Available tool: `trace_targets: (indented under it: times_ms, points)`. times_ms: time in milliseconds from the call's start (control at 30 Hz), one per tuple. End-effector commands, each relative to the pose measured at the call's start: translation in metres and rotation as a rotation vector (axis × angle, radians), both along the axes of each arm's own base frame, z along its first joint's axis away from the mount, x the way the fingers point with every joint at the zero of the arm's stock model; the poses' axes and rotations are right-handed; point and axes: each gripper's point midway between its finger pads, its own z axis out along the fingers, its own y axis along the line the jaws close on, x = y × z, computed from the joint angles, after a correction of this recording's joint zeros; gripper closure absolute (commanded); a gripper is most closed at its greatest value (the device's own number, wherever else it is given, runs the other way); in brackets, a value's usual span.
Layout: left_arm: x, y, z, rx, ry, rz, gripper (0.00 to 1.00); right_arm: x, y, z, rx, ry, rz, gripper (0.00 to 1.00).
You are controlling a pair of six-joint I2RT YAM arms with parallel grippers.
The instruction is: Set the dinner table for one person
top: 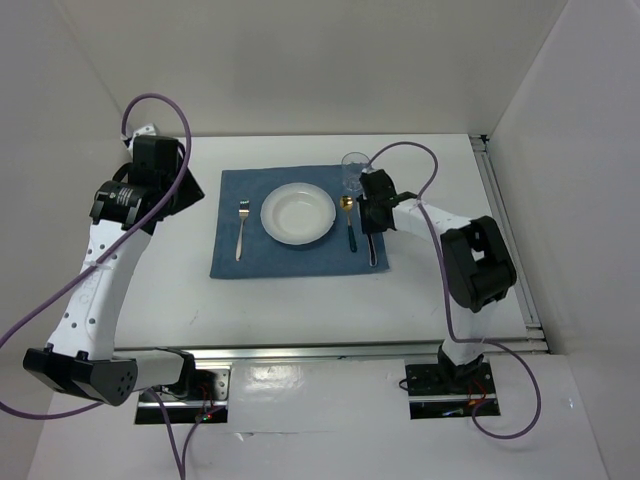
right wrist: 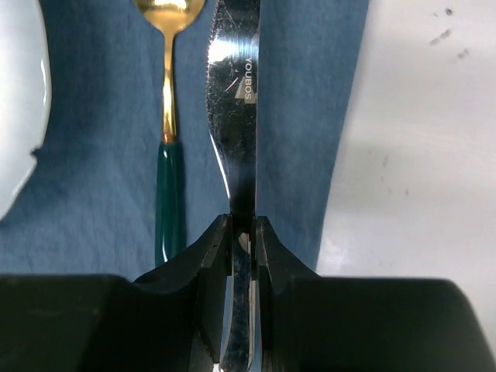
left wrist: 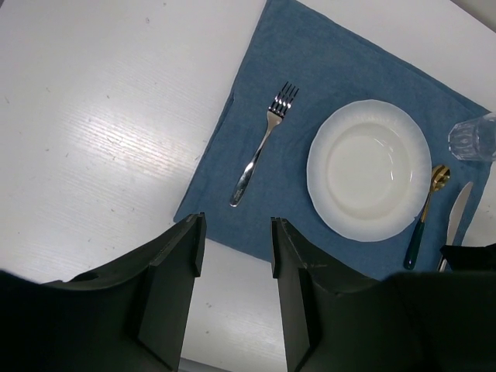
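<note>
- Looks nearly done: fork (top: 242,222), plate (top: 298,214), spoon (top: 349,222) and glass (top: 354,172) on the blue placemat (top: 230,255), mid-counter (top: 300,310).
- Right pincer (right wrist: 242,225) clamps the knife (right wrist: 236,101) beside the spoon; letting go is what's left, I'd say.
- Left pincer (left wrist: 236,232) gapes, empty.

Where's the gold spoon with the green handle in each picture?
Top external: the gold spoon with the dark green handle lies on the blue cloth placemat, just right of the round white plate.
Left wrist: far right, likewise just right of the plate.
Right wrist: left of centre, with the plate's rim at the left edge.
Shared landmark: the white plate, on the spoon's left in every view.
</note>
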Motion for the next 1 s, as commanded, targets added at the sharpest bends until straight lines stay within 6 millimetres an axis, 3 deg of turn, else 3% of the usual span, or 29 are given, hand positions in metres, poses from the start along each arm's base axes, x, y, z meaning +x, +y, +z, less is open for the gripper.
trace_targets:
  times_ms: [0, 67, 133, 200, 333, 400, 467, 600, 633, 733, 800, 833, 967]
  points:
    - [0.001, 0.001, 0.012, -0.02, -0.056, 0.011, 0.44, 0.038, 0.017, 0.024, 0.077, -0.1, -0.024, 0.97]
    - [0.001, 0.001, 0.012, -0.02, -0.056, 0.011, 0.44, 0.042, 0.014, 0.018, 0.078, -0.084, -0.043, 0.88]
    - [0.002, 0.001, 0.01, -0.02, -0.056, 0.011, 0.44, 0.047, 0.015, 0.013, 0.064, -0.075, -0.05, 0.63]
    - [0.002, 0.001, 0.01, -0.02, -0.056, 0.011, 0.44, 0.048, 0.014, 0.01, 0.056, -0.056, -0.066, 0.5]
    - [0.002, 0.0, 0.009, -0.018, -0.053, -0.001, 0.44, 0.049, 0.004, 0.038, 0.036, -0.087, -0.116, 0.35]
    - [0.002, 0.0, 0.009, -0.018, -0.053, -0.001, 0.44, 0.043, -0.004, 0.065, 0.038, -0.122, -0.164, 0.16]
    - [0.003, -0.002, 0.011, -0.026, -0.061, -0.009, 0.44, 0.039, -0.027, 0.083, 0.033, -0.151, -0.251, 0.01]
    - [0.007, -0.006, 0.009, -0.031, -0.056, -0.029, 0.44, 0.018, -0.084, 0.121, 0.107, -0.176, -0.463, 0.01]
    - [0.008, -0.008, 0.006, -0.036, -0.046, -0.038, 0.44, 0.014, -0.106, 0.121, 0.119, -0.162, -0.525, 0.01]
    - [0.01, -0.009, 0.002, -0.031, -0.033, -0.052, 0.44, -0.005, -0.146, 0.124, 0.138, -0.138, -0.644, 0.01]
    - [0.011, -0.011, 0.0, -0.031, -0.032, -0.068, 0.44, -0.014, -0.161, 0.132, 0.146, -0.164, -0.681, 0.01]
    - [0.013, -0.012, -0.001, -0.032, -0.038, -0.068, 0.44, -0.023, -0.174, 0.123, 0.135, -0.145, -0.713, 0.01]
    - [0.018, -0.017, -0.006, -0.032, -0.021, -0.102, 0.44, -0.039, -0.19, 0.125, 0.171, -0.2, -0.749, 0.01]
